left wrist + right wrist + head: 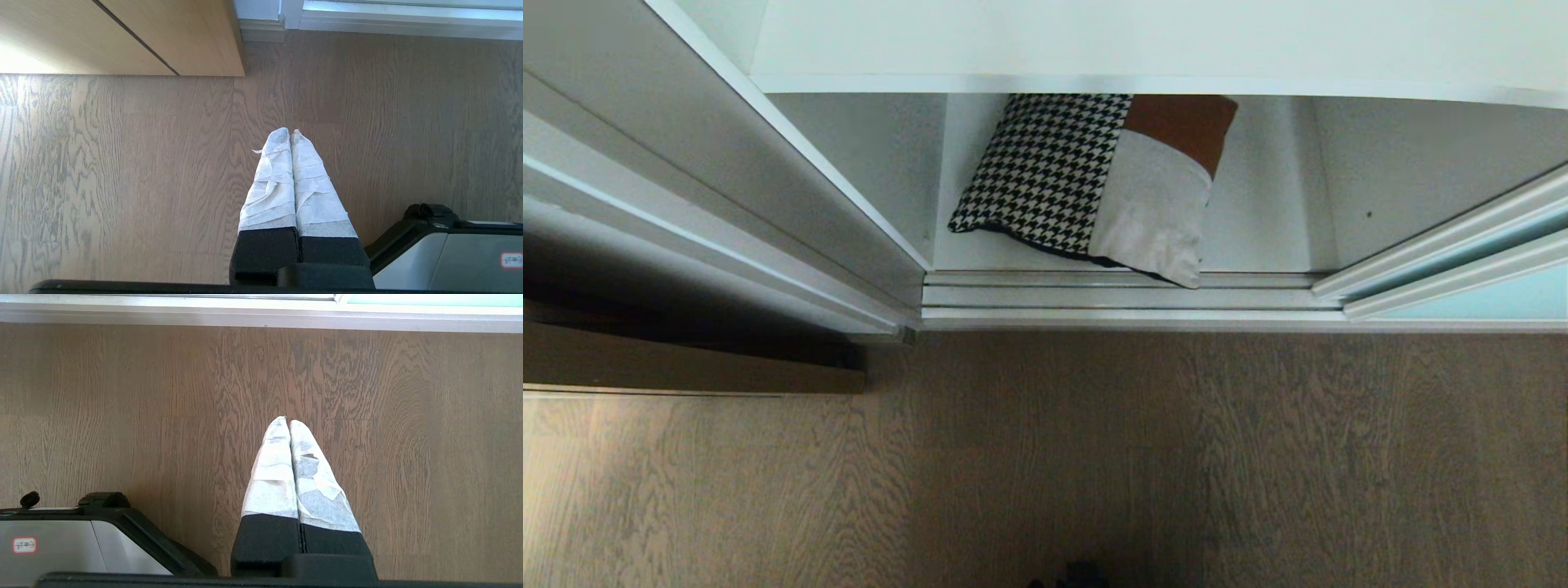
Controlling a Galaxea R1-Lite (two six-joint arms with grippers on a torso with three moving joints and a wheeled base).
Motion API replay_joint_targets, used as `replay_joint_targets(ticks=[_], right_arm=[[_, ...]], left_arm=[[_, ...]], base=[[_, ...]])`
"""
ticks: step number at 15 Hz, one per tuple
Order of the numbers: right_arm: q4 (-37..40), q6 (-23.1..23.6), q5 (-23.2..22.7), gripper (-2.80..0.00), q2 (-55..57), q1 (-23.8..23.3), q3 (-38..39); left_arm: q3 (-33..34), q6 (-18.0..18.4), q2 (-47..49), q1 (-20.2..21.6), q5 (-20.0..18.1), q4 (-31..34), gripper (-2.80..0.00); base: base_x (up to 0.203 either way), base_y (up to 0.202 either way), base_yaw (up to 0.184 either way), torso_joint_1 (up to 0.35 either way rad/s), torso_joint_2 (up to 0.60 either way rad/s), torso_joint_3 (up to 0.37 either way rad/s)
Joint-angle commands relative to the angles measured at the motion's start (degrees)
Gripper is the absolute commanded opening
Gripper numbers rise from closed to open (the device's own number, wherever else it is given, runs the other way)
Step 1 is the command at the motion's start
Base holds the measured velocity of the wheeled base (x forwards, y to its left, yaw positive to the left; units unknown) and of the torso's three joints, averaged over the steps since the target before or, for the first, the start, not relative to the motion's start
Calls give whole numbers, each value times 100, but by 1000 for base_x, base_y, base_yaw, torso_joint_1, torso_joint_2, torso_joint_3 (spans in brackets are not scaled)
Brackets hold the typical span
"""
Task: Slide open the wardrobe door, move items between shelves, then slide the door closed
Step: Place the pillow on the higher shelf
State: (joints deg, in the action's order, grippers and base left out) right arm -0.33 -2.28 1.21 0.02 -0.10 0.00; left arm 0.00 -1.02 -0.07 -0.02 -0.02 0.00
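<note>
Sliding wardrobe door (1462, 306) sits off to the right, aqua glass just showing, so the bay reads as open already. Cushion (1094, 184) lies on the bottom shelf (1258, 237), tilted, and its pale corner hangs over the door track (1127, 294). That overhang is my main worry: if I slide the door shut with the corner there, it will snag or jam the panel. Upper shelf (1094, 41) juts out right above the cushion, so lifting steeply could knock it against that front edge.

Left gripper (290, 134) and right gripper (286, 422) both hang over the wood floor (1045, 457), taped fingers pressed together, holding nothing. I'd need to spread them before reaching in, otherwise I just shove the soft cushion deeper. Wooden cabinet (122, 36) stands close on the left side, a possible elbow bump.
</note>
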Motion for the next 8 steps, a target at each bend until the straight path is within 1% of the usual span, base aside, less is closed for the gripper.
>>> replay_joint_targets(ticks=[1, 8], right_arm=[[-2, -1, 2, -280, -2, 1, 0], [6, 8, 2, -280, 6, 1, 0]], left_arm=[[9, -4, 7, 2, 2, 0, -280], [9, -4, 7, 2, 2, 0, -280]], base=[[0, 0, 0, 0, 0, 0], [0, 0, 0, 0, 0, 0]])
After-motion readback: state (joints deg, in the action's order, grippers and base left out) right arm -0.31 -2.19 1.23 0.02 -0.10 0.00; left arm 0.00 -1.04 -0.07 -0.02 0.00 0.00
